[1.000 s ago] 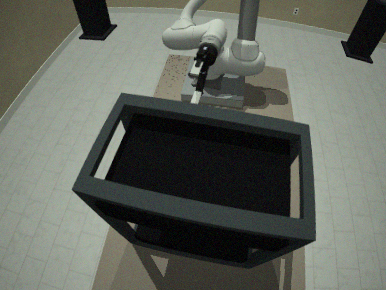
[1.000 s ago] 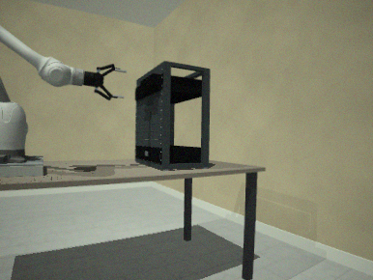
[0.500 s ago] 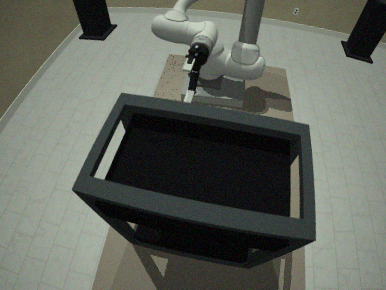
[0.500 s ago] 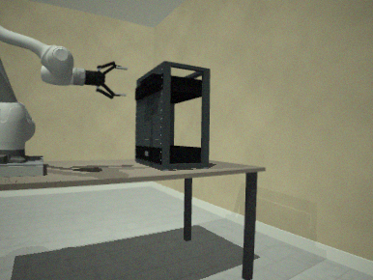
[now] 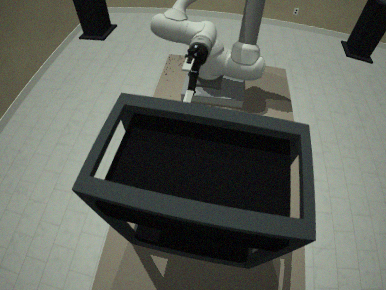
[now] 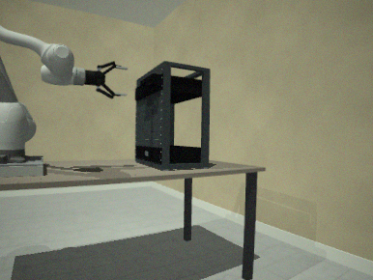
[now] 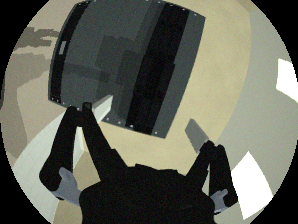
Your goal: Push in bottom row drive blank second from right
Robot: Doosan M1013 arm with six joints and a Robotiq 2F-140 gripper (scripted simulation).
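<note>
The dark grey rack (image 5: 200,202) (image 6: 166,121) (image 7: 93,63) stands upright on the wooden table (image 6: 121,174). Its front with the drive blanks faces the arm; in the exterior view the front (image 6: 147,121) is dim and single blanks are hard to tell apart. My gripper (image 6: 118,81) (image 5: 189,92) (image 7: 151,114) is open and empty. It hangs in the air in front of the rack's upper front, a short gap away, fingers pointing at the rack. In the wrist view the rack's front fills the upper middle, tilted.
The arm's white base (image 6: 12,130) (image 5: 235,65) sits on a plate at the table's far end from the rack. Black posts (image 5: 95,17) (image 5: 367,30) stand on the floor behind. The table edge (image 6: 251,169) lies just past the rack.
</note>
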